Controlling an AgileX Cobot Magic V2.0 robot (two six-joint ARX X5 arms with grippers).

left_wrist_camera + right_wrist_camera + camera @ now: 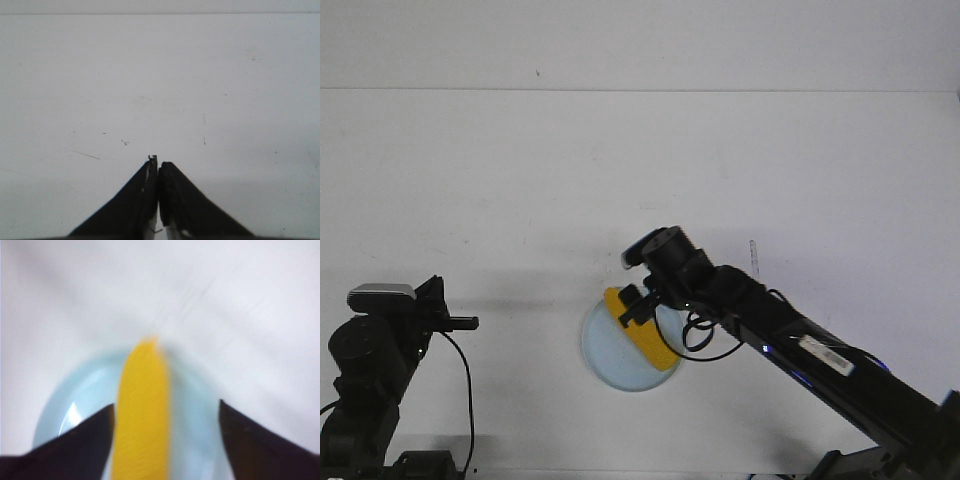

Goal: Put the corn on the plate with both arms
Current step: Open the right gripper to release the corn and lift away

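The yellow corn [652,346] lies slantwise across the pale blue plate [608,362] near the table's front middle. My right gripper [636,307] hangs over the corn's far end. In the right wrist view its jaws [165,405] are open. The corn [142,410] lies between them on the plate [90,392], close against one finger and clear of the other. My left gripper [470,322] is shut and empty at the front left, well away from the plate. In the left wrist view [158,163] only bare white table shows ahead of it.
The white table [520,200] ends at a wall at the back. A thin grey strip [753,254] lies to the right of the plate, behind my right arm. Small dark scratches mark the table surface [204,120].
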